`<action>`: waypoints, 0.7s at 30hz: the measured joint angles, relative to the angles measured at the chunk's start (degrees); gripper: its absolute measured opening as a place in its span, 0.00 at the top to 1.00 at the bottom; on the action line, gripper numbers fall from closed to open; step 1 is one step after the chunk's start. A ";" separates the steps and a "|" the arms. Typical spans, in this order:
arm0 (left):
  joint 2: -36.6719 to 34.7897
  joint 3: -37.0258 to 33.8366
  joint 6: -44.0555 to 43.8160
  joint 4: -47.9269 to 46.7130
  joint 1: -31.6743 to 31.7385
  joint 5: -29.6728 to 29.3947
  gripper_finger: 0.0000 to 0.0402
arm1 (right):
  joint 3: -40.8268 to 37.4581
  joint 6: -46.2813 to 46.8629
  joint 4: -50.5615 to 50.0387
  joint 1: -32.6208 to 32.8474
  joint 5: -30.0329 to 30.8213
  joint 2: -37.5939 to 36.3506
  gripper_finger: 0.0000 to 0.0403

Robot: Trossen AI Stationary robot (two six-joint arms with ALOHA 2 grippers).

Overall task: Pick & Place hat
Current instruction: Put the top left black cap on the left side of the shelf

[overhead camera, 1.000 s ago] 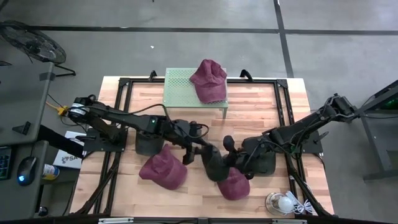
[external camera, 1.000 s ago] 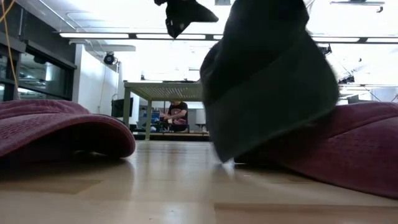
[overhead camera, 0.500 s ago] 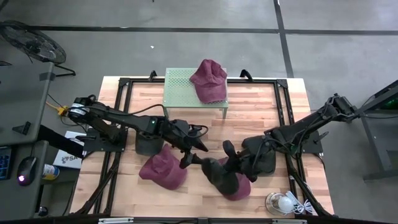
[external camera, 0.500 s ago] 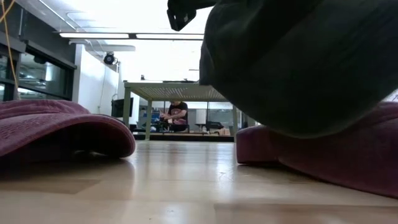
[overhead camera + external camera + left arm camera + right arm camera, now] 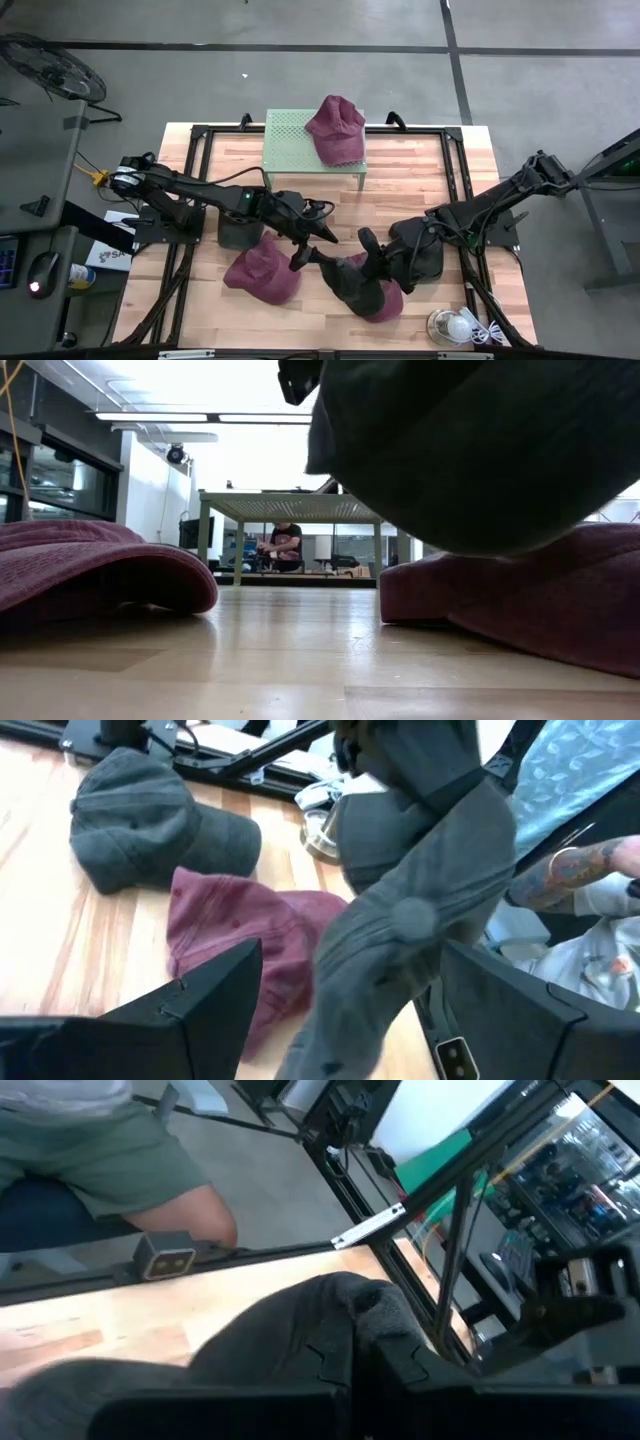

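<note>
- High view: right pincer point(image 5: 368, 262) clamps a dark grey hat point(image 5: 352, 283) above a maroon hat point(image 5: 388, 300) on the table point(image 5: 420, 190); left pincer point(image 5: 306, 248) gapes wide, just beside.
- Low view: grey hat point(image 5: 470, 450) hangs overhead.
- Left wrist view: grey hat point(image 5: 400, 920) dangles.

A dark grey fabric cap point(image 5: 352, 283) hangs lifted above the near centre of the table, drooping and crumpled over a maroon fabric cap point(image 5: 385, 300) that lies flat on the wood at the near right. A second maroon cap point(image 5: 262, 270) rests on the table at the near left, crown up. A third maroon cap point(image 5: 336, 130) sits on top of the pale green perforated stand point(image 5: 285, 142) at the far centre, towards its right side.
</note>
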 joint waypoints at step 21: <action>0.00 0.00 2.91 2.71 -1.35 2.74 0.26 | -0.08 1.55 2.33 -3.15 -3.77 0.66 1.00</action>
